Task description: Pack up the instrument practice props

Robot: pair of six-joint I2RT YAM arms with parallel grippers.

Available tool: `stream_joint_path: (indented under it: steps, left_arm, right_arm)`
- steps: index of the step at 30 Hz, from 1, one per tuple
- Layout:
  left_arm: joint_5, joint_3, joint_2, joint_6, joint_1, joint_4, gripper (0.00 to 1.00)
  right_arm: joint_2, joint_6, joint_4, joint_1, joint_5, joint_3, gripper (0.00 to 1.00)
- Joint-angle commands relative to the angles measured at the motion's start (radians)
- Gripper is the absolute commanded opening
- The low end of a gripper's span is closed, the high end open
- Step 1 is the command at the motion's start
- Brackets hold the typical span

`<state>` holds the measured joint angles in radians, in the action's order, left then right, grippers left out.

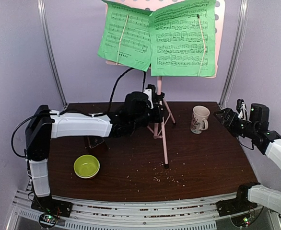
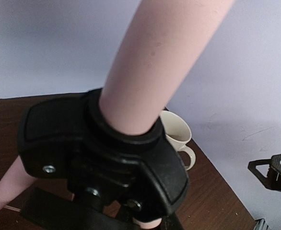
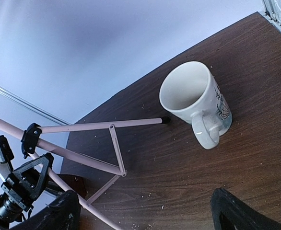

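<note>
I am working on the pink music stand (image 1: 158, 125); it is standing on its legs in the middle of the top view, with its desk reaching the top edge of the frame. The 2 green sheet-music pages (image 1: 179, 38) are sitting on that desk, not yet taken off.

My left claw (image 1: 156, 106) is sitting right at the stand's pole, just below the black hub where the legs are joining. The left wrist view is showing only pole and hub, not my fingers; so I cannot tell if the claw is closed on the pole or only beside it.

My right claw (image 3: 145, 203) is hanging wide open with nothing in it, at the right side of the top view; it is near the white mug (image 1: 199, 119) but not touching it.

I am thinking the step in hand is getting a grip on the stand. The next move is asking for care, I am guessing. The stand is tall and heavy at the top, so it could tip; the loose pages could slide off. I am thinking the free right claw should be taking the pages first while the left is steadying the pole.
</note>
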<state>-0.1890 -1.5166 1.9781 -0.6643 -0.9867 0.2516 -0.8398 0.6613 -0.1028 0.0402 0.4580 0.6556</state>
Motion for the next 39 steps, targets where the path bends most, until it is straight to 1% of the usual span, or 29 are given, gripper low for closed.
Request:
stream_joint_path:
  steps: [1, 3, 7, 8, 9, 12, 13, 15, 17, 20, 22, 24, 28, 30, 33, 35, 38, 39]
  left_arm:
    - [-0.134, 0.01, -0.025, -0.176, -0.112, -0.03, 0.0]
    - [-0.171, 0.009, -0.02, -0.209, -0.145, -0.038, 0.0]
    - [-0.199, -0.006, -0.014, -0.21, -0.171, -0.047, 0.0]
    - [-0.193, -0.007, -0.016, -0.204, -0.171, -0.047, 0.04]
    - [-0.187, -0.005, -0.022, -0.196, -0.17, -0.044, 0.13]
    - [-0.155, 0.026, -0.049, -0.168, -0.171, -0.012, 0.53]
    - [-0.144, 0.043, -0.065, -0.161, -0.17, 0.004, 0.62]
    - [-0.132, 0.08, -0.102, -0.141, -0.17, 0.03, 0.71]
    - [-0.136, 0.114, -0.146, -0.113, -0.17, 0.037, 0.77]
    - [-0.157, 0.175, -0.229, -0.079, -0.164, 0.027, 0.81]
    - [-0.138, 0.241, -0.289, -0.066, -0.143, 0.029, 0.83]
    - [-0.071, 0.29, -0.34, -0.073, -0.099, 0.024, 0.84]
    - [0.129, 0.336, -0.41, -0.104, 0.01, 0.018, 0.84]
    - [0.172, 0.338, -0.436, -0.077, 0.04, 0.009, 0.84]
    - [0.187, 0.327, -0.468, -0.014, 0.061, -0.03, 0.84]
    - [0.226, 0.335, -0.484, 0.031, 0.077, -0.034, 0.84]
    - [0.327, 0.36, -0.489, 0.103, 0.114, -0.019, 0.84]
    - [0.397, 0.367, -0.485, 0.129, 0.127, -0.003, 0.84]
  right_arm:
    - [0.04, -0.002, -0.027, 0.041, 0.019, -0.05, 0.97]
    - [0.049, 0.0, -0.029, 0.063, 0.011, -0.058, 0.97]
    - [0.067, 0.001, -0.04, 0.105, -0.019, -0.049, 0.96]
    - [0.072, 0.0, -0.041, 0.112, -0.025, -0.046, 0.96]
    - [0.075, 0.0, -0.041, 0.12, -0.028, -0.043, 0.96]
    - [0.08, 0.007, -0.033, 0.143, -0.029, -0.031, 0.97]
    - [0.08, 0.01, -0.024, 0.153, -0.03, -0.027, 0.97]
    - [0.077, 0.02, 0.003, 0.174, -0.029, -0.019, 0.97]
    - [0.07, 0.035, 0.046, 0.201, -0.033, -0.012, 0.98]
    - [0.047, 0.059, 0.116, 0.253, -0.053, -0.002, 0.98]
    - [0.022, 0.082, 0.178, 0.294, -0.075, 0.004, 0.96]
    - [-0.007, 0.105, 0.249, 0.34, -0.095, 0.004, 0.91]
    - [-0.101, 0.119, 0.399, 0.453, -0.139, 0.031, 0.78]
    - [-0.155, 0.111, 0.449, 0.499, -0.154, 0.058, 0.74]
    - [-0.225, 0.079, 0.498, 0.563, -0.203, 0.095, 0.71]
    - [-0.264, 0.067, 0.536, 0.592, -0.217, 0.115, 0.69]
    - [-0.307, 0.043, 0.588, 0.627, -0.238, 0.148, 0.68]
    - [-0.319, 0.032, 0.593, 0.636, -0.251, 0.166, 0.68]
